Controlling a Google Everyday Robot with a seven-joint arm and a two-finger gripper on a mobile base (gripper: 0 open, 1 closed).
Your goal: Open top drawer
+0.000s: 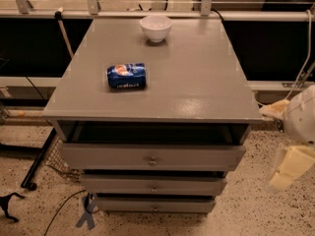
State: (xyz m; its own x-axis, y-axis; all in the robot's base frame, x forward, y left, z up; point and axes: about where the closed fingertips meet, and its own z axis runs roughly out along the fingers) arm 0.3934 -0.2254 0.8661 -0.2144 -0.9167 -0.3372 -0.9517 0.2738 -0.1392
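The grey cabinet [162, 73] has three stacked drawers. The top drawer [113, 156] is the widest grey front, with a small round metal knob [152, 161] at its centre. Its front stands out past the two fronts below, and a dark gap shows between it and the cabinet top. The inside of the drawer is hidden in shadow. My gripper [290, 168] is a cream part low at the right edge of the view. It hangs below a white rounded arm part [302, 117], to the right of the cabinet and apart from the drawer, touching nothing.
A white bowl [156, 27] stands at the back of the cabinet top. A blue soda can [126, 76] lies on its side left of centre. Two narrower drawer fronts [153, 185] sit below. A railing and dark panels run behind; cables and a black frame lie on the speckled floor at left.
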